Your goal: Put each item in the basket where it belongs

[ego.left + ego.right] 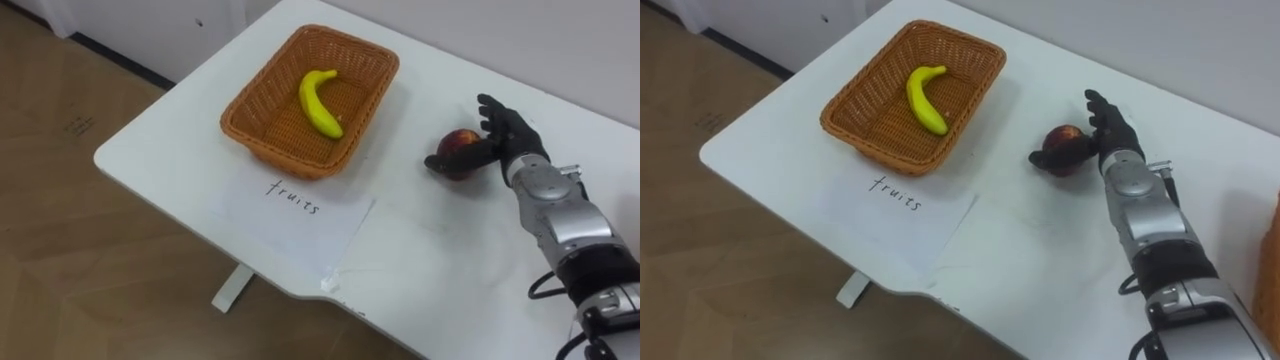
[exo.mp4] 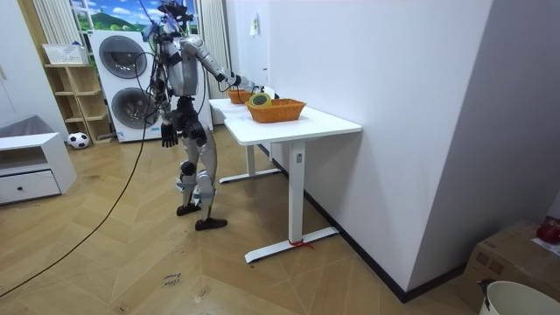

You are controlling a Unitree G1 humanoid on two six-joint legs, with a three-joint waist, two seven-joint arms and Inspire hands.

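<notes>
The right hand (image 1: 512, 135), dark-fingered on a silver metal forearm, is cupped round a red apple (image 1: 458, 148). Its thumb lies curled along the apple's near side and its fingers rise behind it, open. The round, glossy apple rests on the smooth white desk (image 1: 420, 255), apart from the basket to its left. That basket (image 1: 268, 150) is rectangular, woven of orange-brown wicker with sloping walls. A curved yellow banana (image 1: 320, 103) lies inside it on the woven floor. A flat white sheet of paper (image 1: 300, 222) with a handwritten word lies just in front of the basket. In the room view the robot stands at the desk's far end, its left hand (image 2: 168, 134) hanging by its hip; that hand is open. A second wicker basket (image 2: 278, 111) sits at the desk's nearer end.
</notes>
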